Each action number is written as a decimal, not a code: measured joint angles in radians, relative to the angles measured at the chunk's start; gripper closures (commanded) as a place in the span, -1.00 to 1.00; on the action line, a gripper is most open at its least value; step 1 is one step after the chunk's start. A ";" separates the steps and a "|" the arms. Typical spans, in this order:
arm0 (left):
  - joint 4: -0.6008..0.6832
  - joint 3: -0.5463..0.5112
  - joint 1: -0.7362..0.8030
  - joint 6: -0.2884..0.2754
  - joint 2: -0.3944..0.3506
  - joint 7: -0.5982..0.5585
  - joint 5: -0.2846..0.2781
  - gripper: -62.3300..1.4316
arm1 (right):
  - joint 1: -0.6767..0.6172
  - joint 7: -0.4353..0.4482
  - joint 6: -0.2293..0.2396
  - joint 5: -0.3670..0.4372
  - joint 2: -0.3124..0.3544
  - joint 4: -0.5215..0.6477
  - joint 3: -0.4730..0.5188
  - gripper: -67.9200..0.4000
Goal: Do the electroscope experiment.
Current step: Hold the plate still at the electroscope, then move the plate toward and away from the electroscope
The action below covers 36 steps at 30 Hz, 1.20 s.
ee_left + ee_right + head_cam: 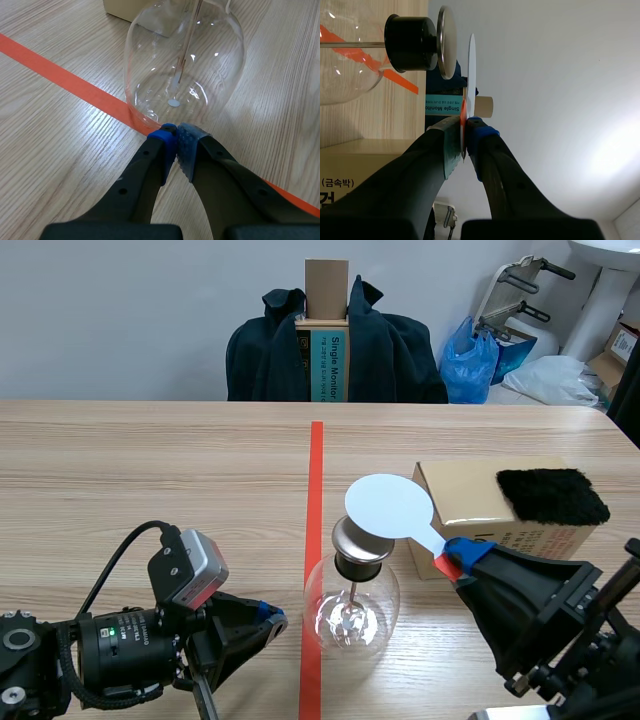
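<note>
The electroscope [352, 608], a clear round glass flask with a black stopper [360, 567] in its neck, is standing upright on the pale wooden table [150, 470], its base sitting just at the right edge of the orange-red tape line [316, 465]. A round silver metal plate [361, 539] is capping the stopper, and a thin metal rod [186, 45] is hanging down inside the glass.

A pale blue round paddle [390, 507] is hovering flat right over that plate. From the right wrist view, the paddle's edge [471, 65] is lying parallel to the plate [447, 42] with only a sliver of gap showing. The right gripper [465, 560] is coming in from the near right and is pinching the paddle's red handle [443, 562], its pads clamped on it from both sides [465, 135].

The left gripper [270, 620] is lying low on the near left, pointing at the flask. Its fingers are pressed together with nothing between them [175, 145], the tips sitting right at the foot of the glass [185, 70]; I cannot tell whether they are touching it.

Behind the paddle, a tan cardboard box [470, 502] is resting on the table with a black fuzzy cloth [552, 496] lying on its top. Across the table, a dark coat [390, 350] is hanging over a chair, and a blue plastic bag [470, 360] is sitting beside it.
</note>
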 measured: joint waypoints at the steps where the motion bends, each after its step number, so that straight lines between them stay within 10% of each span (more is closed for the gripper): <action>1: 0.000 0.000 0.000 0.000 0.000 0.000 0.000 0.90 | 0.000 0.000 0.000 0.000 0.000 0.000 0.000 0.97; 12: 0.000 0.000 0.000 0.000 0.000 0.000 0.000 0.90 | 0.000 -0.052 0.000 0.000 0.000 0.000 0.000 0.97; 27: 0.000 0.000 0.000 0.000 0.000 0.000 0.000 0.90 | 0.000 -0.387 0.000 0.002 0.000 0.000 0.000 0.97; 36: 0.000 0.000 0.000 0.000 0.000 0.000 0.000 0.90 | 0.000 -0.269 -0.003 0.002 0.000 0.000 0.000 0.97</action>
